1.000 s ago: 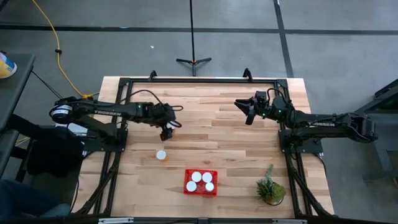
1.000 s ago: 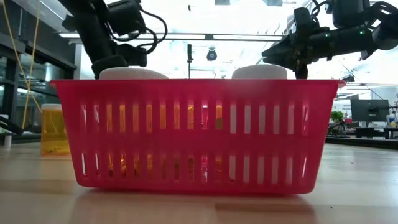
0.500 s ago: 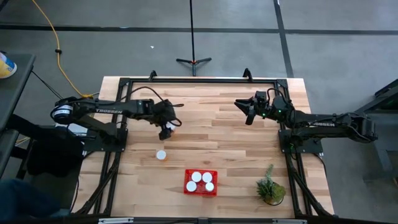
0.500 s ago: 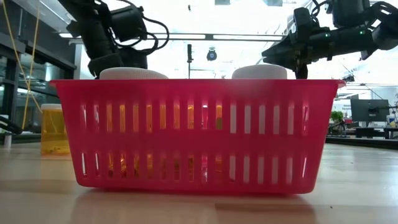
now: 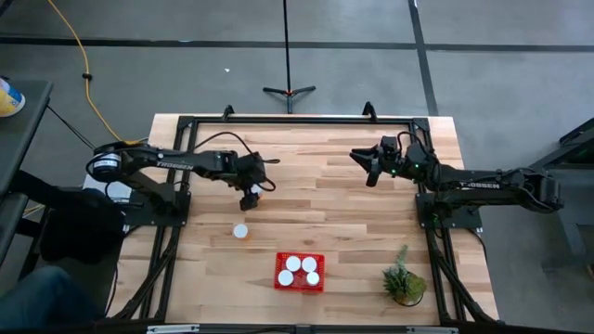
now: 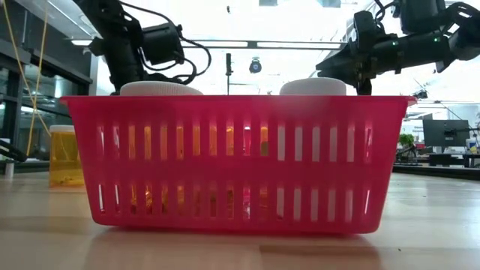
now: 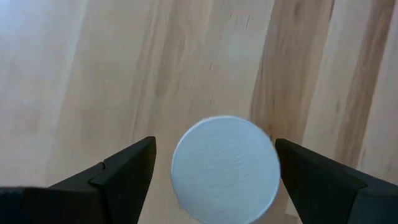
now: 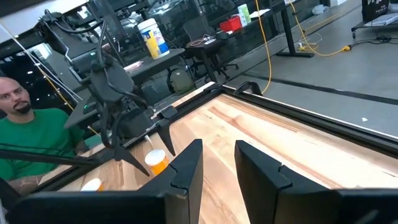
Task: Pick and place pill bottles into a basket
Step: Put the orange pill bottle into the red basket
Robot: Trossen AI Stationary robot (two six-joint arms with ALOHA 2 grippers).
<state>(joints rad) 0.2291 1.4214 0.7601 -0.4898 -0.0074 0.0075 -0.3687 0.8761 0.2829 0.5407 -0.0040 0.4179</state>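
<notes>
Left gripper [image 5: 249, 197]: over the left middle of the table [image 5: 334, 199], pointing down, fingers [image 7: 121, 177] spread wide. In its wrist view the white cap of one loose bottle sits between the two fingers, touching neither.
Other loose bottle [image 5: 240, 230]: upright on the bare wood, left of the basket and apart from it; amber body and white cap show at the left edge of the low view [image 6: 65, 156].
Basket [image 5: 300, 284]: red mesh, near the front edge, centre. Four white caps [image 5: 293, 263] show inside from above; amber bodies glow through the slots in the low view.
Right gripper [image 5: 368, 170]: raised over the far right part of the table, well away from the bottles; fingers [image 8: 186, 165] close together with a narrow gap, holding nothing.
Plant [image 5: 404, 278]: front right, beside the basket but not touching it.
Person [image 8: 31, 140]: green shirt, past the table's far side in the right wrist view.
</notes>
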